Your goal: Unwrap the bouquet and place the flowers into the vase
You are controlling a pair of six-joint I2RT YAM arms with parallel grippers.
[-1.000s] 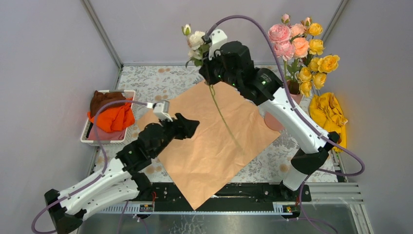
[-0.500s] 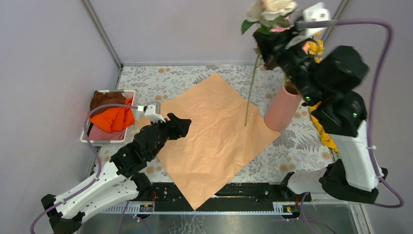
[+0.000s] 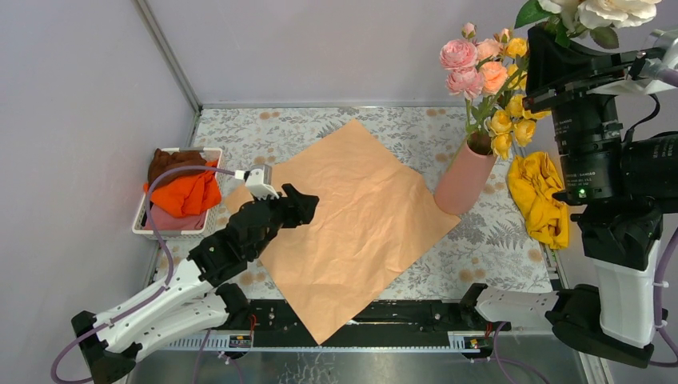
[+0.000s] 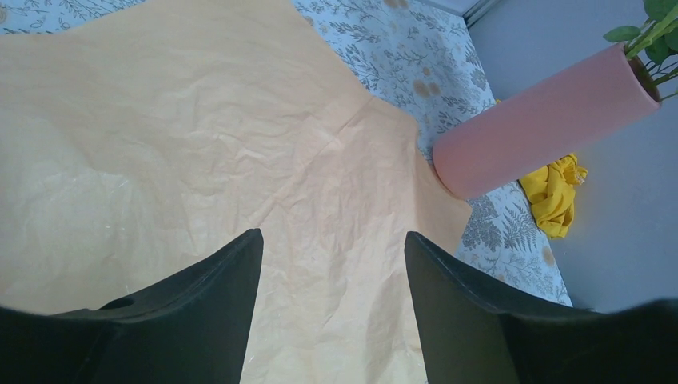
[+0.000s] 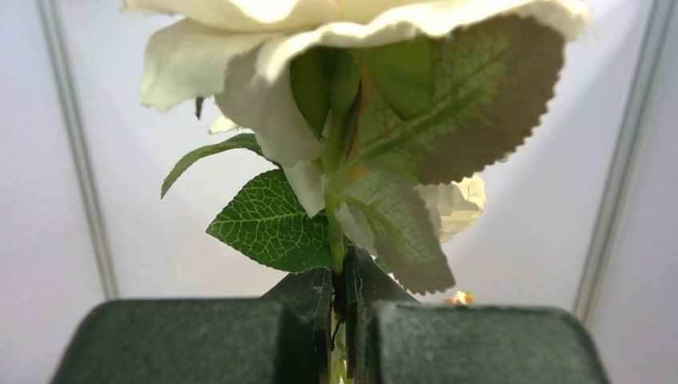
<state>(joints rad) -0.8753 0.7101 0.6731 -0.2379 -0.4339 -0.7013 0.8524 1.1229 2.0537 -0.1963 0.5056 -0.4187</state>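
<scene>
Grips the white rose (image 5: 344, 48) by the stem just under the bloom, with the right hand (image 5: 336, 316) pinched fully shut on it, at the lower centre of the right wrist view. Holds it high in the upper right corner of the top view, bloom upward, well above the vase (image 3: 464, 180). Presumably held that high so the long stem can clear the mouth and the blooms standing there. Cannot tell where the stem's lower end hangs, hidden as it is behind the arm.

Finds the vase right of centre, base at the right corner of the wrapping paper (image 3: 352, 216) and touching its edge. Finds pink, peach and yellow flowers (image 3: 492, 80) leaning out of it toward the upper right.

Hovers the left hand (image 3: 302, 206) over the paper's left edge, jaws wide apart and holding nothing. Seems placed low and well apart from the vase so as not to block the other arm. Counts the unwrapping as done, going by the paper spread flat on the desk with no stems on it.

Notes a yellow cloth (image 3: 540, 192) just right of the vase. Notes a white tray (image 3: 172, 234) of orange and brown cloths at the left, neither part of the job.
</scene>
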